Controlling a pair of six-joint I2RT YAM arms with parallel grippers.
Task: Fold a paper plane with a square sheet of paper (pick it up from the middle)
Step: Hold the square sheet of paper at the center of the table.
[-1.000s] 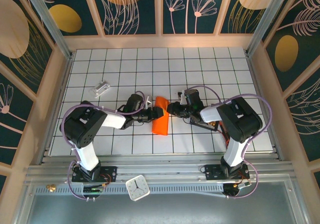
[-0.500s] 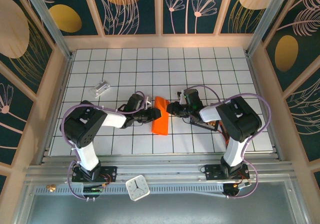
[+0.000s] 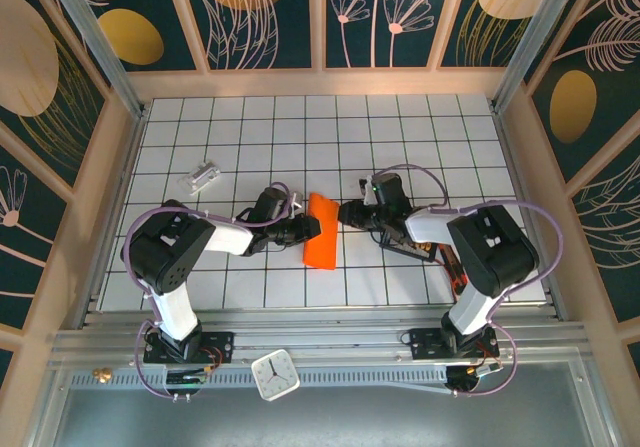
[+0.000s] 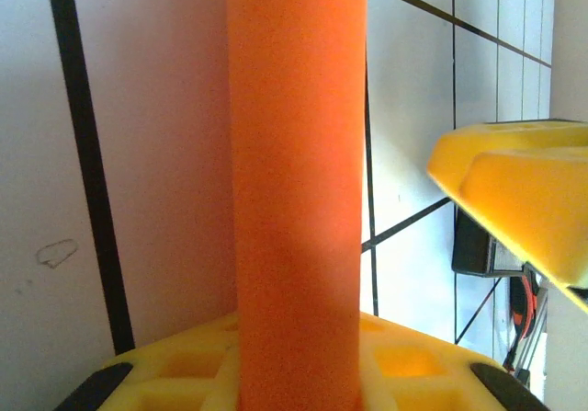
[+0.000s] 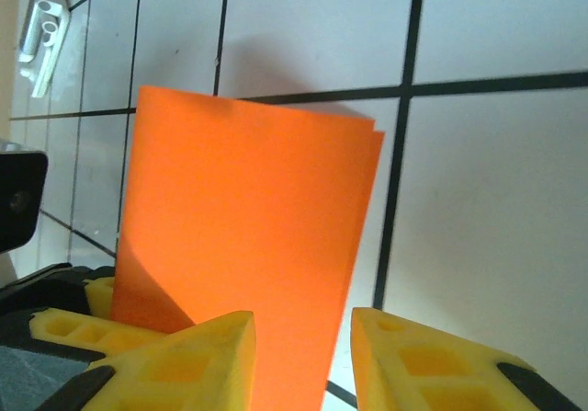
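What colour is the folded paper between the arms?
The paper is plain bright orange, clearest in the right wrist view.

A white tabletop (image 3: 400,137) ruled in black grid lines lies in the middle. Pale wooden framing (image 3: 320,82) edges it from 9 through 12 to 3 o'clock, below dark teal wall panels (image 3: 270,17) with gold ovals and line-drawn flowers. A metal rail (image 3: 330,342) runs along 6 o'clock, with a small white clock (image 3: 276,375) just below it. The light is even, probably from overhead.
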